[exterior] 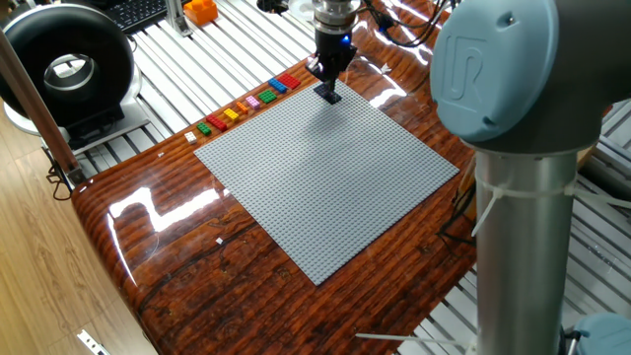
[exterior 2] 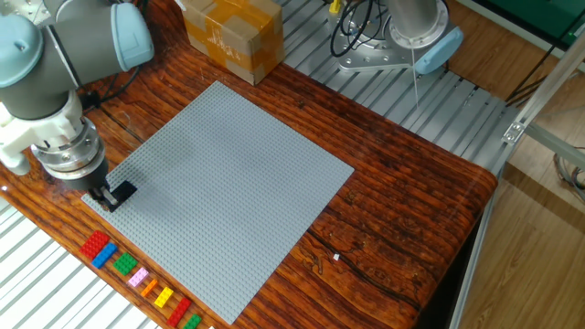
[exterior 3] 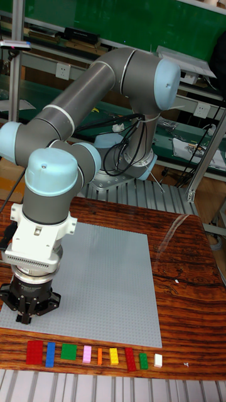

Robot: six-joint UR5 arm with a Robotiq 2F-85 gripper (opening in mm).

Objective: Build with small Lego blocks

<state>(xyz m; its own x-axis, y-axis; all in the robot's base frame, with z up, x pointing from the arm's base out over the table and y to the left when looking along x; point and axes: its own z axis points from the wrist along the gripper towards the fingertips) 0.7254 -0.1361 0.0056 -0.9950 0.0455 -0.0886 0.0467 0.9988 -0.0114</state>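
Note:
The small Lego blocks lie in a row on the wood just off the grey baseplate. The same row of blocks shows red, blue, green, pink, orange and yellow pieces. My gripper points straight down at the baseplate corner nearest the row. Its dark fingertips sit on or just over the studs. In the other fixed view the gripper has a small dark shape at its tips; I cannot tell whether that is a brick. The gripper shows its tips in the tall view.
A cardboard box stands beyond the plate's far corner. A black round device and an orange object sit off the table. My own base is at the back. My arm's big joint blocks the right side.

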